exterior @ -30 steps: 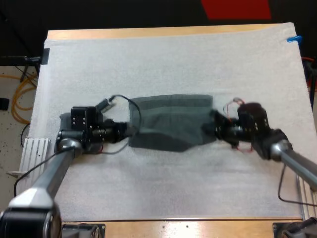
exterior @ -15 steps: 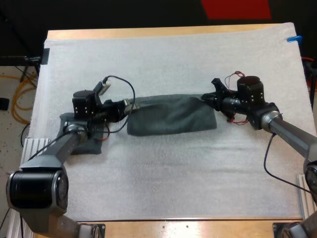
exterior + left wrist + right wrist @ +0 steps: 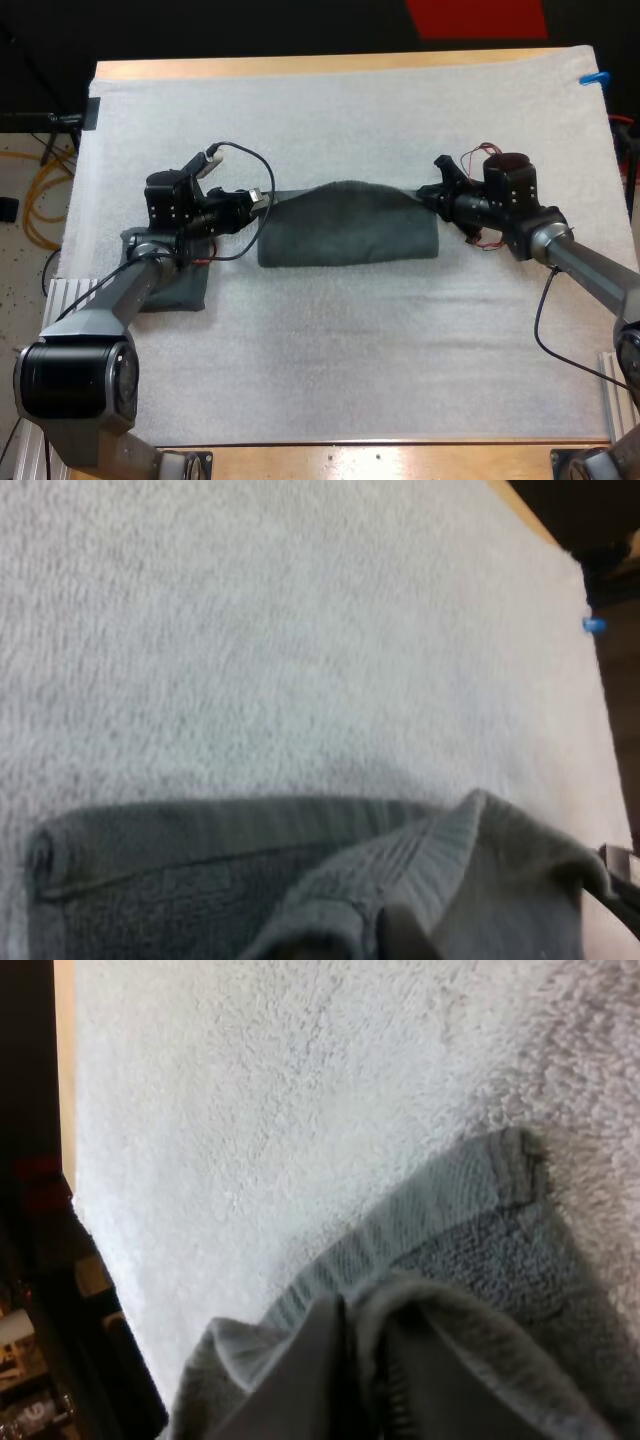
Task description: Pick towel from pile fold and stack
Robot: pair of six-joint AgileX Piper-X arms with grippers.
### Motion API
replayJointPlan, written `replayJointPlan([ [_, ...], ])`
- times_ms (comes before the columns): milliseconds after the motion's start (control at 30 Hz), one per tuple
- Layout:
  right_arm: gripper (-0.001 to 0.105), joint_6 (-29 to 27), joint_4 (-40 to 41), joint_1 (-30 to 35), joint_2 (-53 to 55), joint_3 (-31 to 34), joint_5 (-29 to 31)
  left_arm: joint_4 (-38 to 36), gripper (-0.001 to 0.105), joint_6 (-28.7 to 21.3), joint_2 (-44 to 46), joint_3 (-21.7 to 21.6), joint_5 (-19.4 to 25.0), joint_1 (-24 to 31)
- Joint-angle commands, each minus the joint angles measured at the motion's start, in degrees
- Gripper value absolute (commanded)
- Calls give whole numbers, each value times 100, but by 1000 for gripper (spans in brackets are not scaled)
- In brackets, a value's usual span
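left fingers (image 3: 258, 201) clamped on near-left corner of towel (image 3: 350, 228), right fingers (image 3: 434, 194) pinching near-right corner. near edge held up in arc between them over far edge, rest of towel flat mid mat (image 3: 330, 370). other towel (image 3: 190, 291) under left arm, by mat's left edge. my read: fold step in hand, stacking not yet done. next move imo: bring both corners together onto far edge, line up, lower, let go. uneven pull = skewed fold.
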State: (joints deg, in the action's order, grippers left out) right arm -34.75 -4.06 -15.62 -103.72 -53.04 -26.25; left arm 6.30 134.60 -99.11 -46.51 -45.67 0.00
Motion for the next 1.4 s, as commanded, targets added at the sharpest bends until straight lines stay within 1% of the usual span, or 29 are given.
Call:
replayJointPlan([
  [0,28,-48,-113,30,19,-42,-67,42,16,-94,11,-28,-44,0],
  [33,36,-57,-173,30,19,-42,-76,42,21,-96,11,-32,-64,0],
  [67,51,-65,-317,30,19,-42,-101,42,31,-96,11,-47,-143,0],
  [100,62,-108,-483,30,19,-42,-119,42,39,-96,11,-68,-289,0],
  [133,70,-225,-663,30,19,-42,-177,42,43,-96,11,-100,-386,1],
  [167,79,-475,-927,30,25,-42,-306,42,51,-93,11,-156,-602,1],
  [200,82,-721,-1175,30,45,-42,-439,42,54,-88,11,-199,-819,0],
  [267,82,-985,-1384,30,128,-42,-501,42,54,-152,20,-280,-1259,0],
  [333,82,-1261,-1336,30,275,-42,-396,42,54,-252,78,-306,-1277,1],
  [367,82,-1554,-1205,30,395,-42,-269,36,54,-330,167,-305,-1220,1],
  [433,82,-1984,-816,30,590,-42,14,-45,54,-458,354,-305,-950,0],
  [467,82,-2232,-507,37,722,-42,226,-146,54,-590,501,-305,-693,0],
  [500,82,-2475,-195,57,856,-42,437,-293,54,-712,666,-305,-470,0],
  [533,82,-2632,6,72,946,-46,546,-394,54,-787,790,-308,-356,0],
  [567,82,-2862,411,110,1073,-64,667,-617,54,-949,984,-318,-161,0],
  [633,82,-3145,1027,217,1225,-111,718,-976,54,-1175,1292,-319,45,0],
  [700,82,-3505,1661,374,1364,-165,717,-1598,54,-1541,1654,-319,210,0],
  [733,82,-3618,1882,445,1405,-184,717,-1801,54,-1675,1785,-319,252,0],
  [800,82,-3929,2350,620,1493,-224,717,-2419,54,-2095,2138,-319,409,0],
  [833,82,-4023,2465,673,1518,-230,712,-2632,54,-2206,2271,-319,456,0],
  [900,82,-4269,2821,859,1558,-234,651,-3158,54,-2397,2614,-319,517,0],
  [967,82,-4495,3042,1000,1557,-234,585,-3484,54,-2421,2907,-319,515,0],
  [1033,82,-4683,3126,1112,1549,-234,464,-3752,54,-2442,3145,-319,515,0],
  [1067,82,-4738,3114,1185,1513,-234,298,-3946,54,-2469,3277,-319,515,0],
  [1167,82,-4740,2998,1327,1304,-250,-213,-4419,54,-2646,3541,-319,515,0],
  [1233,82,-4740,2969,1361,1124,-300,-407,-4759,54,-2789,3672,-319,515,0],
  [1367,82,-4740,2967,1357,560,-580,-826,-5508,54,-3239,3940,-319,515,-23],
])
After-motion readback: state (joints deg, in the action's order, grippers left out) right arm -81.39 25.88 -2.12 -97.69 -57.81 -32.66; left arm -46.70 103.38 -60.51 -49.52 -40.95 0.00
